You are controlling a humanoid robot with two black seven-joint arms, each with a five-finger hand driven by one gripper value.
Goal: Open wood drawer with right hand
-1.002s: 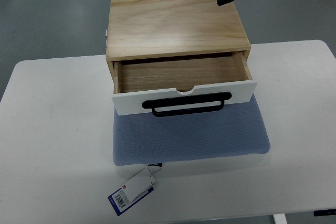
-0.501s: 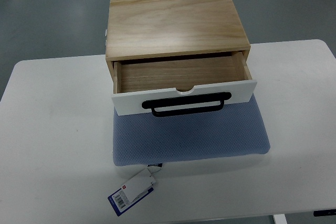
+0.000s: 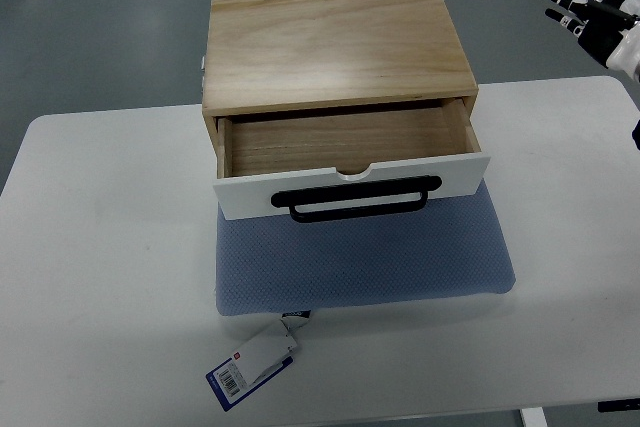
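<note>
Right hand [image 3: 592, 15] at far right edge, fingers spread wide and empty, well apart from the wood drawer [image 3: 345, 162], which sits pulled out mid-table to its near left, black handle [image 3: 358, 198] running left-right along the near face.

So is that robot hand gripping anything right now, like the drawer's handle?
No, nothing is held. The right hand is up at the far right edge, fingers spread, well away from the black handle of the open drawer.
</note>
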